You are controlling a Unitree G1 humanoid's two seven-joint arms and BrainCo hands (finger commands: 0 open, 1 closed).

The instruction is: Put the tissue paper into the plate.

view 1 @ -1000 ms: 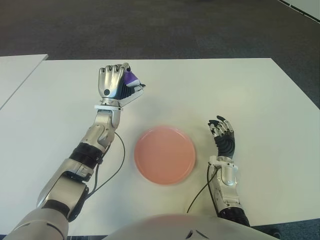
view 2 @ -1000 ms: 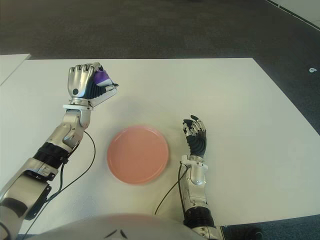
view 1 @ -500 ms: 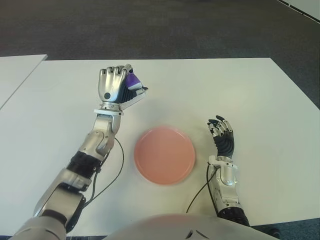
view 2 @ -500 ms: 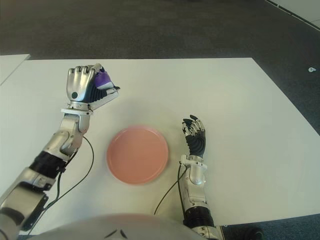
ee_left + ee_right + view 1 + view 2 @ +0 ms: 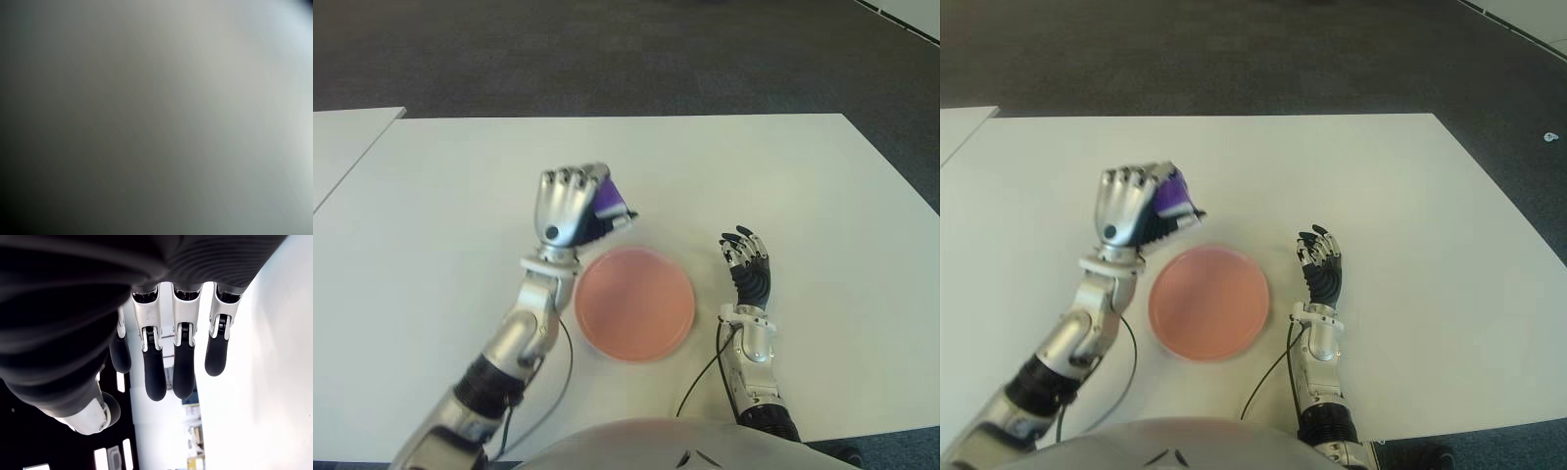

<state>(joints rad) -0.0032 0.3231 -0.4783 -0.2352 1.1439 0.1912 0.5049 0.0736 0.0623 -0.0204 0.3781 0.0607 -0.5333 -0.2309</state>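
While the left hand [image 5: 570, 206] is raised above the white table [image 5: 822, 176], its silver fingers [image 5: 566, 182] are curled tight around a purple pack of tissue paper [image 5: 611, 202], of which only one corner and an edge stick out on the side facing the right hand. That fist shows just past the far left rim of the pink plate [image 5: 634, 304], so the tissue paper is held up near the plate's edge and has not yet been set inside it. The plate lies flat on the table between the two arms, nothing in it. The left wrist view gives only a featureless grey blur and adds nothing about the grasp. The right hand [image 5: 747, 261] shows just to the right of the plate, palm turned sideways toward the plate; in its own wrist view the dark-tipped fingers [image 5: 154, 377] hang loosely extended with gaps between them and hold nothing. A black cable [image 5: 700, 377] runs along the table from the right forearm toward the robot's body, and dark carpet [image 5: 607, 49] lies beyond the table's far edge.
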